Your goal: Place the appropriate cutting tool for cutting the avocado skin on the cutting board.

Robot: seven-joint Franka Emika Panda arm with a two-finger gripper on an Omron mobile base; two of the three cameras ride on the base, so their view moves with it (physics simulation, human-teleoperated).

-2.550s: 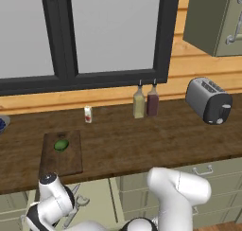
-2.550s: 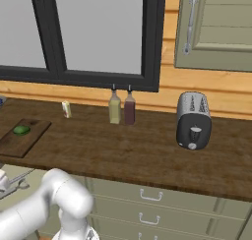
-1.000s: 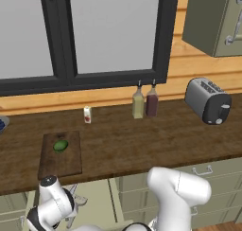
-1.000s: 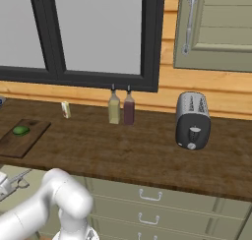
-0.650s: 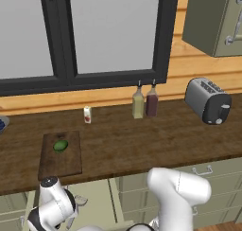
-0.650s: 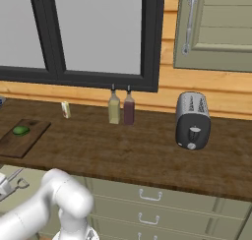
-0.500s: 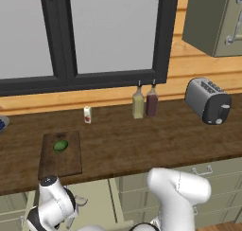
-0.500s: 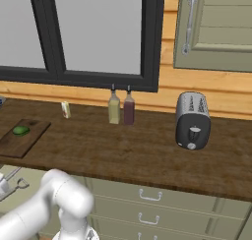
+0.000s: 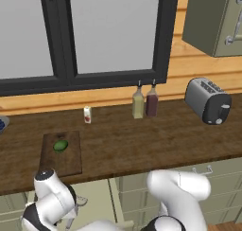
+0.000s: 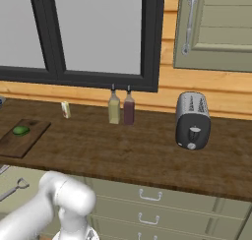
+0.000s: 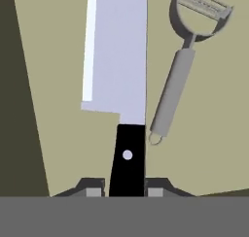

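Observation:
Seen through the hand view, the knife (image 11: 119,61) is held above the beige floor of an open drawer, silver blade pointing away and black handle (image 11: 127,158) toward me. My gripper (image 11: 125,188) has both finger tips pressed close on either side of that handle, shut on it. An all-grey peeler (image 11: 177,80) lies right beside the blade. Up on the counter the dark cutting board (image 9: 60,153) carries the green avocado (image 9: 60,146); from the right they appear as board (image 10: 19,140) and avocado (image 10: 20,130). The arm bends down below the counter's front edge at the left.
The open drawer (image 9: 94,197) juts out under the counter, with the peeler (image 10: 15,189) in it. On the counter stand a small shaker (image 9: 87,114), two bottles (image 9: 144,101) and a toaster (image 9: 208,101). A blue bowl (image 9: 1,125) sits at the far left edge.
The arm's wrist has risen a little. Nothing on the counter has moved.

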